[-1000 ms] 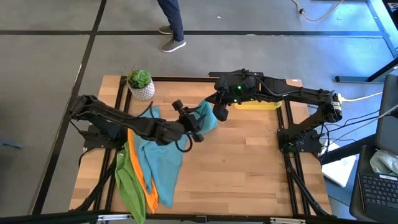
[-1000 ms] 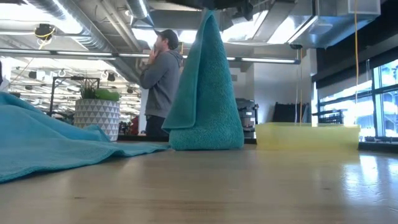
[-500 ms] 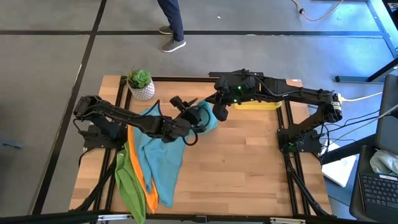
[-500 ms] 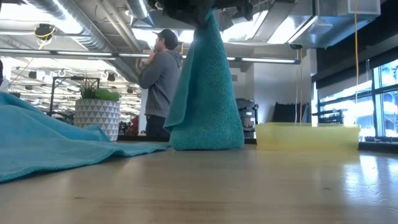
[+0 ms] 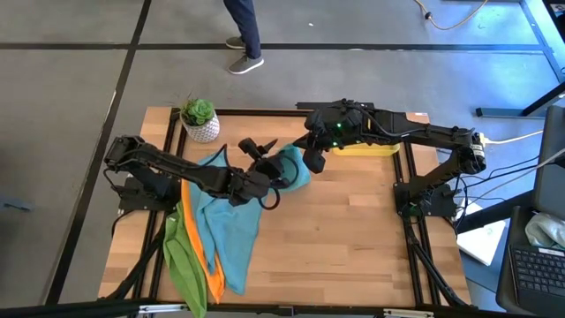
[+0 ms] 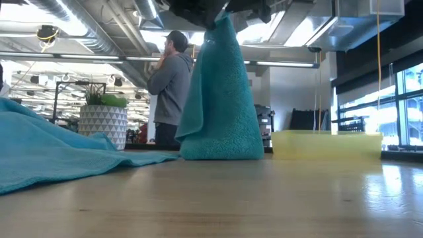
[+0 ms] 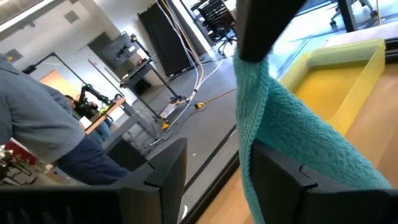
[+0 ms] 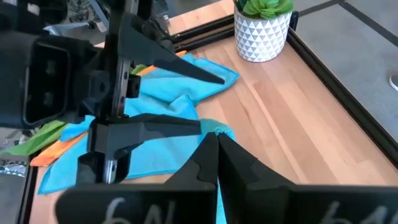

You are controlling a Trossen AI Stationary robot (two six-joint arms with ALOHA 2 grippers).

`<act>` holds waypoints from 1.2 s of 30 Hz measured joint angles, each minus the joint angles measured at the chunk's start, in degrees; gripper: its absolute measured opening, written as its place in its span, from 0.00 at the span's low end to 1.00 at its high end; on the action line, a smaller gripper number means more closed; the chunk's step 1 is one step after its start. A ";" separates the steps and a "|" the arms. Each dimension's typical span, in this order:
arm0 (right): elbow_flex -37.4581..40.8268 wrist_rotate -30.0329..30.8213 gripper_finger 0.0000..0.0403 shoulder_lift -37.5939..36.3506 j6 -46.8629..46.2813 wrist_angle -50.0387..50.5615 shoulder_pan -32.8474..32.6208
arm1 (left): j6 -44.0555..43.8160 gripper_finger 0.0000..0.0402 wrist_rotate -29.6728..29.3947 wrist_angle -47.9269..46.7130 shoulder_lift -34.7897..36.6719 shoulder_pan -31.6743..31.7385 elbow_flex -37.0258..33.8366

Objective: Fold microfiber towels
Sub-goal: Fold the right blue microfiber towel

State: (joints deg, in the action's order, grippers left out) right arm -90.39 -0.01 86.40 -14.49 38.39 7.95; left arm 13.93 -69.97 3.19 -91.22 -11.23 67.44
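Note:
A teal towel (image 5: pixel 297 173) hangs as a cone (image 6: pixel 221 99) from my right gripper (image 5: pixel 312 161), which is shut on its top above the table's far middle. The towel's lower end (image 6: pixel 221 152) rests on the table. My left gripper (image 5: pixel 259 146) is open and nearly level, right beside the towel's upper part. In the left wrist view the towel's edge (image 7: pixel 244 118) stands just past the gap between its fingers (image 7: pixel 217 147). Other towels lie in a pile at the left: teal (image 5: pixel 227 221), orange (image 5: pixel 198 243), lime green (image 5: pixel 181 263). My right gripper pinches the teal towel's top (image 7: pixel 249 65) between its two shut fingers, coming from above and slanting down. A sliver of the cloth (image 8: pixel 219 131) shows beside the fingers. The towel hangs below them, with its lower end on the table. My left gripper: I cannot tell whether it touches the towel.
A yellow tray (image 5: pixel 366 148) stands at the far right, behind the right arm. A potted plant (image 5: pixel 200 120) sits at the far left corner. A person (image 5: pixel 245 35) stands beyond the table's far edge. Bare wood lies at the near right (image 5: pixel 344 247).
My left gripper has rolled about its wrist and edged toward the table's far edge, closer to the top of the hanging towel. The towel's cone has shifted and spread a little at its lower part. Its top stays in my right gripper.

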 joint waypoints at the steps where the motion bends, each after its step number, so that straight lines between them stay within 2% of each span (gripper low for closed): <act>1: 0.00 0.00 0.01 -0.06 0.01 -0.18 0.00 | -0.15 0.40 -0.01 -0.19 0.00 -0.10 0.00; 6: -2.00 -0.03 0.01 -0.82 0.07 -0.48 0.00 | -3.47 0.40 -0.02 -3.51 0.00 0.09 0.00; 13: -6.97 -0.10 0.01 -0.99 1.14 3.99 0.00 | -6.23 0.40 -0.02 -7.36 0.02 0.12 0.00; 19: -10.75 -2.18 0.01 -1.06 1.54 9.88 -0.09 | -6.28 0.40 -0.04 -7.62 0.02 0.12 0.00; 27: -17.20 -3.15 0.01 -1.11 1.50 10.88 -1.24 | -6.40 0.40 0.50 -7.68 0.04 0.12 0.00; 36: -21.09 -3.15 0.01 -1.11 1.51 13.41 -2.17 | -6.47 0.40 0.96 -7.68 0.04 0.12 -0.02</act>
State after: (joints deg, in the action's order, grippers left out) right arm -111.48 -3.16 85.29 -12.98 51.80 5.78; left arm 7.46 -69.01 -4.49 -91.18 -11.11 67.42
